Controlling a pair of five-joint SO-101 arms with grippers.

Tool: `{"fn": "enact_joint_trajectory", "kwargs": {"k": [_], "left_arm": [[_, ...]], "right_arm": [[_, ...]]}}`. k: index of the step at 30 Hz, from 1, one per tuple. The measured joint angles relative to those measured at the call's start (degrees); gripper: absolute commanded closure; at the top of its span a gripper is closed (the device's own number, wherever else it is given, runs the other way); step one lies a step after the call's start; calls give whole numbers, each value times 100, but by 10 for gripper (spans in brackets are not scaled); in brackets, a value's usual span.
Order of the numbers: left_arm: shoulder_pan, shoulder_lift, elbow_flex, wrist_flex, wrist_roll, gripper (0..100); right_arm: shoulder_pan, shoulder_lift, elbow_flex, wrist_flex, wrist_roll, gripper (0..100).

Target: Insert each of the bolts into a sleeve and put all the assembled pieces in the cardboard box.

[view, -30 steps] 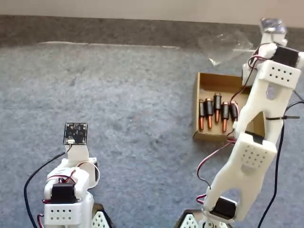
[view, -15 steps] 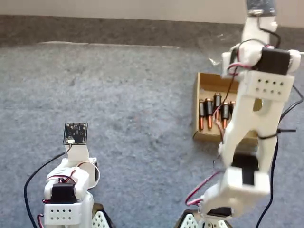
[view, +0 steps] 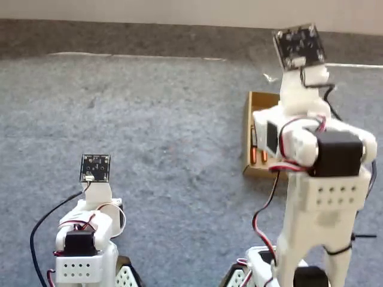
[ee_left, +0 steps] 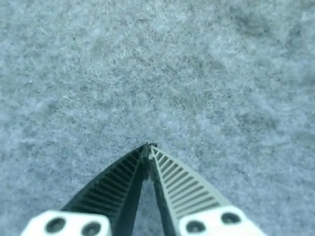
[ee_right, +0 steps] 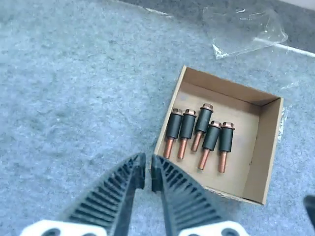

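Looking through your right wrist camera, you find the cardboard box (ee_right: 269, 142) lying open on the grey, felt-like surface (ee_right: 74, 73). Five assembled pieces (ee_right: 204, 120) rest on its floor, each a black sleeve with a copper-coloured bolt head at one end and a threaded shank sticking out of the other. They lie side by side in a loose row, roughly parallel, gathered toward one side wall, and the other half of the floor is bare cardboard. A crumpled sheet of clear plastic (ee_right: 246, 27) lies on the surface just beyond the box, apart from it.

Your right pincer (ee_right: 147, 171) hangs above the surface just outside the box wall nearest the pieces. It is clenched, with only a thin slit between its ribbed fingers and nothing gripped. From the high camera the right arm (view: 317, 179) stands raised in front of the box (view: 246, 131) and covers most of it (the left wall and a couple of copper shank tips peek out beside the arm).

Your left arm (view: 90, 239) sits folded low at the near edge, well apart from the box. Its left pincer (ee_left: 147, 147) points at plain grey surface, clenched with the fingertips meeting and nothing in its grip.
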Motion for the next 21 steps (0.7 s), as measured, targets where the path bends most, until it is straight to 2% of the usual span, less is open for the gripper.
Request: {"fn": "enact_joint_trajectory", "kwargs": {"k": [14, 21], "left_arm": [[0, 0, 0, 0, 0, 993], [0, 0, 0, 0, 0, 993]], "right_arm": [[-26, -2207, 1987, -9, 0, 993], [-26, -3587, 3692, -738, 0, 989]]}}
